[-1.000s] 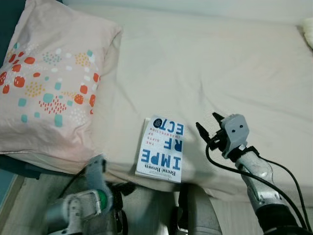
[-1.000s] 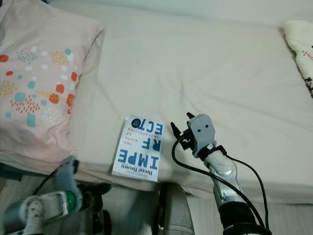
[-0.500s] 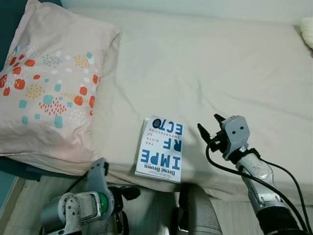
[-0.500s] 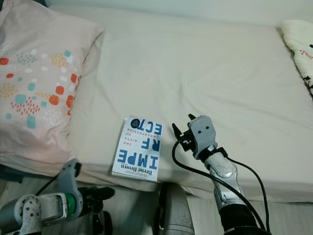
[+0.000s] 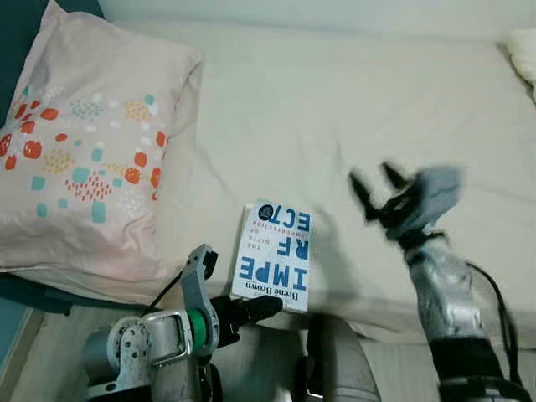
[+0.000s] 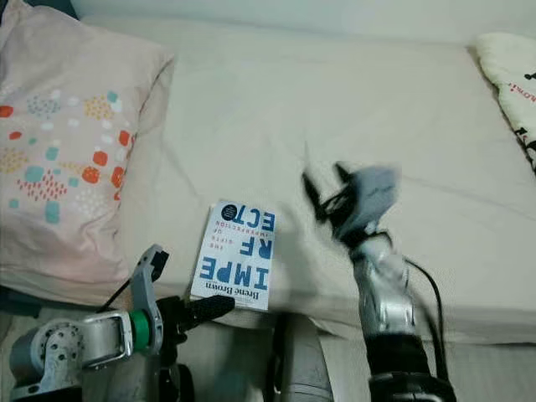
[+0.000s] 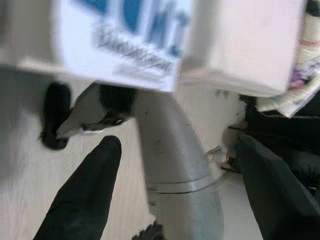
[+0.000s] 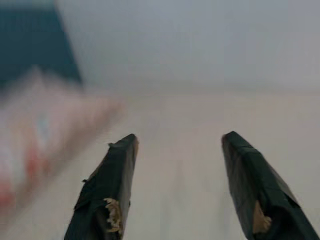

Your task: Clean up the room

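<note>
I have the bed point(image 5: 335, 100) across most of my head view, covered in a plain cream sheet, with wide bare room through its middle and far side. Its near edge runs just above the robot's own body, and pale wood floor point(image 5: 50, 352) shows below it on the left.

A big pillow point(image 5: 84, 159) with orange and teal spots lies on the bed's left end; its far left side is cut off by the picture. At the right edge I catch a corner of another patterned cloth point(image 6: 511, 75), mostly cut off.

The book point(image 5: 275, 255), white with blue letters, lies flat at the bed's near edge, just beside the pillow, one end reaching the mattress lip.

My right claw point(image 5: 377, 193) hangs above the sheet to the right of the book, apart from it and blurred; the wrist camera shows its fingers point(image 8: 112, 195) spread apart with nothing between them.

My left claw point(image 5: 251, 310) sits below the bed edge, its tips just under the book's near end. Its fingers point(image 7: 85, 195) are apart and hold nothing; the wrist view is blurred, so I cannot tell whether they touch the book.
</note>
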Controlling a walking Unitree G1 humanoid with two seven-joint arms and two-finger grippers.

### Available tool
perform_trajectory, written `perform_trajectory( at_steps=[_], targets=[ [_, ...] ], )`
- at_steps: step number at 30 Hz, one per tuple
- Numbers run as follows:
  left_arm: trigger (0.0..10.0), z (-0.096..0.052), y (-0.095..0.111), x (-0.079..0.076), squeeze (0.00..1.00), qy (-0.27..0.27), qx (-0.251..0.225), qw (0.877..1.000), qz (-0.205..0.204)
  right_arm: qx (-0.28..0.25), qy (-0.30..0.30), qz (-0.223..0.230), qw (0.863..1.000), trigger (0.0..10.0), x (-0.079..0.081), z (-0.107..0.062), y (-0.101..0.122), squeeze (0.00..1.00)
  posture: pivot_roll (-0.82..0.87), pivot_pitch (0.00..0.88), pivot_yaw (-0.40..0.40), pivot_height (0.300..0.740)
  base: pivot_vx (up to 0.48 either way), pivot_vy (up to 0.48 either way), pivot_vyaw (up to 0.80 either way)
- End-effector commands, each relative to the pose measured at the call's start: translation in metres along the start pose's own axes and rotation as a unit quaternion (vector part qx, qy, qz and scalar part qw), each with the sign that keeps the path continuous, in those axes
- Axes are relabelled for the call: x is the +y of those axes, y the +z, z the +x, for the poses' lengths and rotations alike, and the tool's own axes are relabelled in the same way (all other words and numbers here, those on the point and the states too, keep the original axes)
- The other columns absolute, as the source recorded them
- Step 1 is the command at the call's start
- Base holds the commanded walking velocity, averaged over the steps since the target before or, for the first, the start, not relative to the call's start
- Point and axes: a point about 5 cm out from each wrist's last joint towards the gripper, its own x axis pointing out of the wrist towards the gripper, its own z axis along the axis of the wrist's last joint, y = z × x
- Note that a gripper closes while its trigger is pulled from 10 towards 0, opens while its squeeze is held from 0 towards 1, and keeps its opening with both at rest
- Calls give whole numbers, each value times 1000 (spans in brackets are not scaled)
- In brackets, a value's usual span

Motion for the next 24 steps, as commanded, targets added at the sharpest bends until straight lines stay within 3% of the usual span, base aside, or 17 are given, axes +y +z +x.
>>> perform_trajectory(
  at_steps=[1,3,6,10,14,21,24],
  targets=[
    [10000,17,-1,-12,0,0,5,1000,-21,-22,-9,41,999,10000,-1,0,6,0,-76,181,56,612,0,0,0],
    [10000,25,1,-12,0,30,9,999,-35,-54,7,70,996,10000,7,10,19,0,-82,183,61,612,0,0,0],
    [10000,32,5,-17,0,29,-2,998,-49,-71,24,86,993,10000,15,17,27,0,-82,183,59,612,0,0,0],
    [10000,36,8,-21,0,24,-13,998,-52,-75,33,93,992,10000,19,20,29,0,-78,186,57,612,0,0,0],
    [10000,54,11,-13,0,72,-21,995,-58,-66,50,118,990,10000,27,25,30,0,-79,189,50,612,0,0,0],
    [10000,42,19,-4,0,109,-21,994,-17,-48,44,121,991,10000,26,18,24,0,-82,196,56,612,0,0,0],
    [10000,18,29,2,0,120,-45,992,-8,-34,31,122,991,10000,23,8,16,0,-71,200,62,612,0,0,0]
  ],
)
